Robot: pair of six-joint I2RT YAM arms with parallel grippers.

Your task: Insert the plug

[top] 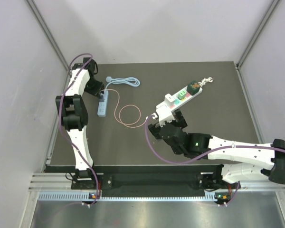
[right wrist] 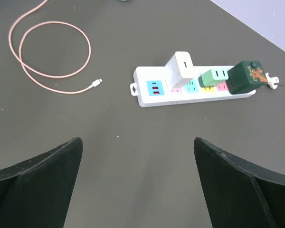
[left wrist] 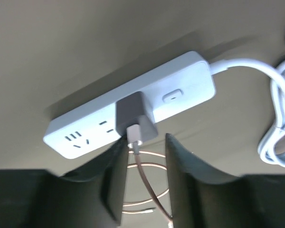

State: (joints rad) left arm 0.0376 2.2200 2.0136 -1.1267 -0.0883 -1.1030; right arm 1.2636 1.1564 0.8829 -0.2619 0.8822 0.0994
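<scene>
A grey plug [left wrist: 133,111] sits pushed into the pale blue power strip [left wrist: 180,80], which lies at the table's left [top: 102,105]. A pink cable [left wrist: 147,180] runs from the plug's top between my left fingers [left wrist: 104,175]. My left gripper [left wrist: 145,142] stands just above the plug. Its jaws are parted, with a gap on each side of the cable, and they hold nothing. My right gripper [right wrist: 137,141] hovers wide open over bare table near the middle [top: 167,121], and nothing is between its fingers.
A white power strip [right wrist: 147,97] carries a white adapter [right wrist: 183,66], a light green one [right wrist: 213,77] and a dark green one [right wrist: 245,76]. The pink cable [right wrist: 52,76] coils on the table between the strips. The blue strip's white cord [top: 126,81] lies bundled at the back.
</scene>
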